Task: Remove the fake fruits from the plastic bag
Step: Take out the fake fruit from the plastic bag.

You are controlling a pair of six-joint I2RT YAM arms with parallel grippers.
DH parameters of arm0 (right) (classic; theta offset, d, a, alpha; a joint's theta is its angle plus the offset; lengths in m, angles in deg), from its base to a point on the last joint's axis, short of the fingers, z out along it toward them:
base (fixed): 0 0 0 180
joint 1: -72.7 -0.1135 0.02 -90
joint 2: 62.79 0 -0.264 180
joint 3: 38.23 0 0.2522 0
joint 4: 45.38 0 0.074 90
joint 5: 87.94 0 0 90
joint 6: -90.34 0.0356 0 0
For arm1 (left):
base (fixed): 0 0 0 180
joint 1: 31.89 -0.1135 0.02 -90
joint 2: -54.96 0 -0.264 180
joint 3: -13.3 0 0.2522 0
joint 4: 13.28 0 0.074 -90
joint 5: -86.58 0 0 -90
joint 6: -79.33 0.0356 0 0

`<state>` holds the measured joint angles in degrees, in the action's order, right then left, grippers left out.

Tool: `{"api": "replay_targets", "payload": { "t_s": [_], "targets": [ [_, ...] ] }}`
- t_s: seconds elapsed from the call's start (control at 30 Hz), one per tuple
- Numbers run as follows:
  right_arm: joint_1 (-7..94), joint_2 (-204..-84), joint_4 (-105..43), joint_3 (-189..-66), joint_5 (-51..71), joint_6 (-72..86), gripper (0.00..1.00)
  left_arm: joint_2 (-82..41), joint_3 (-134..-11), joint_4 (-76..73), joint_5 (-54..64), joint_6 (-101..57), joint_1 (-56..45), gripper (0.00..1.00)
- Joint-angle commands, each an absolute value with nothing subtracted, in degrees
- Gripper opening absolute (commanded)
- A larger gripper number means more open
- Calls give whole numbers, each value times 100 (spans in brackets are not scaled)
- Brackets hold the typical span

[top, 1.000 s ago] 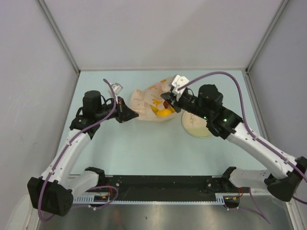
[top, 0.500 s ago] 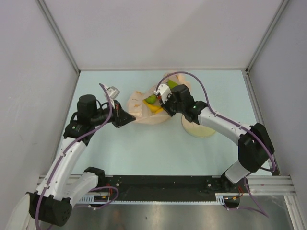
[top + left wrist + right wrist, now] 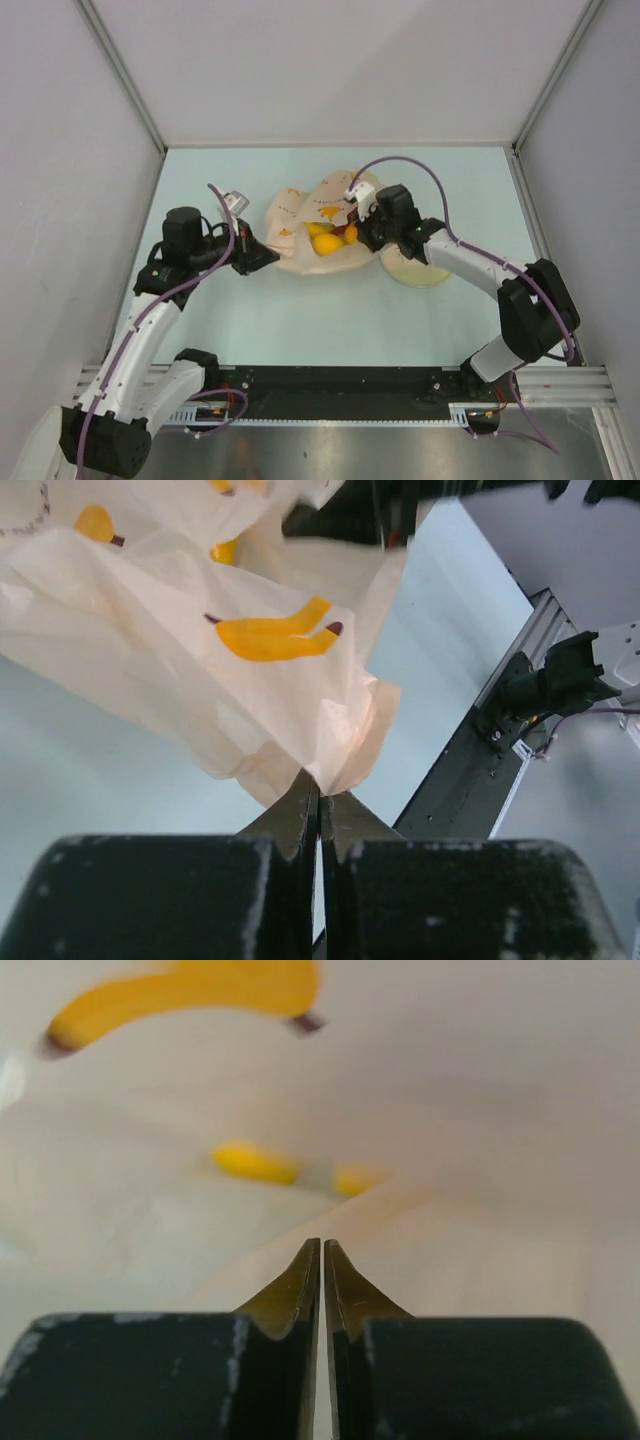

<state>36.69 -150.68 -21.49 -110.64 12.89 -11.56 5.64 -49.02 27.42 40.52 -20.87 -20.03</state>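
The peach plastic bag (image 3: 300, 215) lies crumpled mid-table with its mouth facing the near side. In the mouth show two yellow fruits, an orange fruit (image 3: 350, 236) and a dark red item; the other fruits are hidden. My left gripper (image 3: 263, 256) is shut on the bag's left edge; in the left wrist view the bag (image 3: 200, 670) runs into the gripper's closed tips (image 3: 320, 792). My right gripper (image 3: 363, 236) is shut at the bag's right side. In the right wrist view the bag (image 3: 450, 1090) fills the frame and a fold meets the closed tips (image 3: 322, 1248).
A round cream plate (image 3: 415, 270) with a twig drawing lies just right of the bag, partly under my right arm. Grey walls enclose the table on three sides. The black base rail (image 3: 330, 385) runs along the near edge and shows in the left wrist view (image 3: 480, 750).
The bag, raised half a second ago with a green fruit showing, has come down and spread out. My right gripper moved down and right. My left gripper shifted slightly toward the near side.
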Motion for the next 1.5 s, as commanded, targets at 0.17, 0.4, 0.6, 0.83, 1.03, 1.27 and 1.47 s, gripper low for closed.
{"api": "replay_targets", "payload": {
  "t_s": [0.17, 0.4, 0.6, 0.83, 1.03, 1.27, 1.47],
  "targets": [
    [3642, -15849, -2503, -12256, 1902, -1284, 36, 266, -4835, 2500, 4167, -2149, -2029, 0],
    [3246, -16473, -2985, -12283, 1736, -1407, 69, 425, -5108, 3027, 4527, -1911, -2029, 0],
    [3113, -17106, -2960, -12528, 1454, -1626, 100, 407, -5205, 3283, 4457, -1647, -2029, 0],
    [3113, -17309, -2977, -12643, 1287, -1785, 74, 390, -5223, 3204, 4413, -1604, -2029, 0],
    [3209, -16353, -2407, -12906, 1689, -1741, 41, 328, -5083, 2915, 4360, -1621, -2020, 0],
    [3621, -15086, -1381, -13415, 2991, -934, 39, -41, -5082, 2545, 4334, -1542, -2020, 0],
    [4693, -14840, -754, -14514, 3221, 692, 34, -524, -5073, 1860, 4167, -1981, -2108, 0]
  ]
}}
